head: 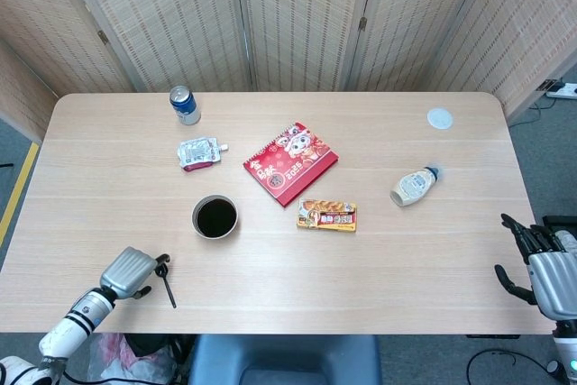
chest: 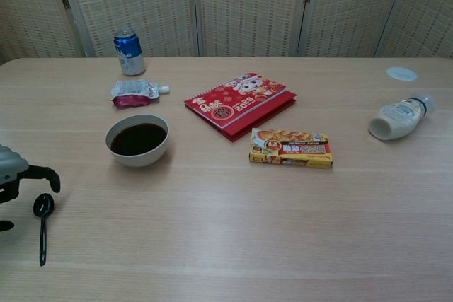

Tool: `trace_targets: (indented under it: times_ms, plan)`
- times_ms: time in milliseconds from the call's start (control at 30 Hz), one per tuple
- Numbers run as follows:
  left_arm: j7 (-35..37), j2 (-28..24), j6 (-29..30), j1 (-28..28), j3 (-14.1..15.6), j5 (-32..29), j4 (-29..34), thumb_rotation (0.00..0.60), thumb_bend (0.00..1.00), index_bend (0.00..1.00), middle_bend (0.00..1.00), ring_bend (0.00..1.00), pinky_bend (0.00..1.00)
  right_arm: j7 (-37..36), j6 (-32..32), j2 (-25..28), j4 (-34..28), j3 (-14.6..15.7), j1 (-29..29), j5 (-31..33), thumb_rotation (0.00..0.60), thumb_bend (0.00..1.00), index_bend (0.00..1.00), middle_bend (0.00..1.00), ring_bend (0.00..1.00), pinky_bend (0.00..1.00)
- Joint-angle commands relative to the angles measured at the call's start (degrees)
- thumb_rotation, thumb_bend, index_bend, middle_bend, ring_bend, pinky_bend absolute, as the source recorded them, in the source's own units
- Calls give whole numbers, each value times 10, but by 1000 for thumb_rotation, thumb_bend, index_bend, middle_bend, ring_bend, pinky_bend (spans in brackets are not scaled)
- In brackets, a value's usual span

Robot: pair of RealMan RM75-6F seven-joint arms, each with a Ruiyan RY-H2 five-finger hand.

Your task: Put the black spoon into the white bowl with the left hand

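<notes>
The black spoon (head: 167, 284) (chest: 42, 228) lies flat on the table near the front left edge, its round end pointing away from me. My left hand (head: 129, 272) (chest: 14, 175) is just left of the spoon's round end. Its fingers (chest: 48, 173) curve over that end and are apart from the thumb. The hand holds nothing. The white bowl (head: 195, 219) (chest: 138, 158), filled with dark liquid, stands behind and to the right of the spoon. My right hand (head: 541, 263) hangs past the table's right edge with its fingers spread, and it shows only in the head view.
A blue can (head: 185, 105) and a silver pouch (head: 199, 152) sit behind the bowl. A red booklet (head: 290, 162) and a snack box (head: 327, 215) lie mid-table. A white bottle (head: 413, 186) lies on its side at the right, with a white lid (head: 439, 117) further back.
</notes>
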State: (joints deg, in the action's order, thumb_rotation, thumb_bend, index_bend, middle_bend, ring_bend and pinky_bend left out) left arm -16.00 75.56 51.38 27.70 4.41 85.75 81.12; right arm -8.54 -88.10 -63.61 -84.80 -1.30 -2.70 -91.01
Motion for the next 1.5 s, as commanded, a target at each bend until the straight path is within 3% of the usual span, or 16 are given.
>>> trace_targets:
  times_ms: [33,700,1267,1500]
  plan:
    - [-23,-5,-12,0,-5,-27,12,600,338,271,974,953,1000,-1,0,0,1,0,0,1,600,298,74,217,277,202]
    - [-73,-2,-24,6,-4,-81,25,600,338,237,972,953,1000,-1,2,-3,6,-1,0,3,600,298,74,217,283,202]
    - [-98,-38,-23,-4,17,-119,67,600,338,301,971,953,1000,-1,0,-4,6,-1,0,1,600,299,74,217,283,202]
    - [-90,-50,26,-19,17,-94,96,600,338,316,963,946,1000,-1,-2,-5,6,-1,0,-2,600,298,74,217,283,202]
